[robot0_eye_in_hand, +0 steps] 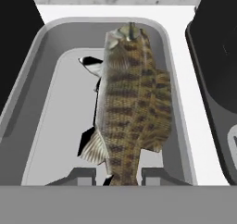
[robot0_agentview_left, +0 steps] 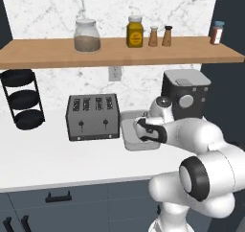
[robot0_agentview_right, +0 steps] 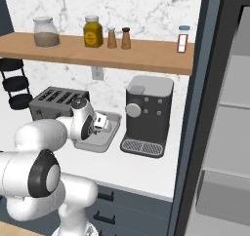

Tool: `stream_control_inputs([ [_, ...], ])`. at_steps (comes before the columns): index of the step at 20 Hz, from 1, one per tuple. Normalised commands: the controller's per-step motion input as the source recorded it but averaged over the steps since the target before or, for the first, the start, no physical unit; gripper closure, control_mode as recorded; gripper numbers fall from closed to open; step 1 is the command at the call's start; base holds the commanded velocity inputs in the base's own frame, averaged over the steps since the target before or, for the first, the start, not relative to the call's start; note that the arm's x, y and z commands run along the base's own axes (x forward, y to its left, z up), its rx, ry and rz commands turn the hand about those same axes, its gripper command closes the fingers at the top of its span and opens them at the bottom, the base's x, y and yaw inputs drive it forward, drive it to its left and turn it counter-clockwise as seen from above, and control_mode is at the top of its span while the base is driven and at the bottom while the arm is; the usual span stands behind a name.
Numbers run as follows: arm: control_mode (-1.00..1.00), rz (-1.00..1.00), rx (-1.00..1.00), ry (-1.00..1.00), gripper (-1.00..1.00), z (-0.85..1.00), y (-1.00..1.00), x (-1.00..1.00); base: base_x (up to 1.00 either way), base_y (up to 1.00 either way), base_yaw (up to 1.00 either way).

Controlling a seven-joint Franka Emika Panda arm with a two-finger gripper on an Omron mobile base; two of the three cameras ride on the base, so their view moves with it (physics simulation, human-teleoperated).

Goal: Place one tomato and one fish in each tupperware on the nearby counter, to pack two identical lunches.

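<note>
Hand view: a brown, dark-barred fish running up the middle of the frame, tail end down between the two dark fingertips at the bottom edge. Pincer clamped on the fish, narrow gap between the tips taken up by its tail. Beneath and around it, a light-grey tub with rounded corners and raised rim, standing on the white worktop. Fish hanging over the tub's floor, nearer the right wall.

Left base view: white arm bent across the lower right of the frame, the tub at centre, just right of the silver toaster and left of the dark coffee machine. Brown shelf above with jars.

Right base view: pincer at centre left, hovering over the tub. Cannot tell from here whether the fish touches the bottom.
</note>
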Motion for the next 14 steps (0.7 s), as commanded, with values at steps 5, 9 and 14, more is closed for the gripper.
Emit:
stream_control_inputs([
  [5, -1.00, 0.00, 0.00, -0.01, 1.00, -0.12, 0.00, 0.30, 0.00, 0.00, 0.00],
  [9, -1.00, 0.00, 0.00, 0.04, 1.00, -0.02, 0.00, 0.51, 0.00, 0.00, 0.00],
  [14, -1.00, 0.00, 0.00, 0.02, 1.00, -0.28, 0.00, 0.40, 0.00, 0.00, 0.00],
])
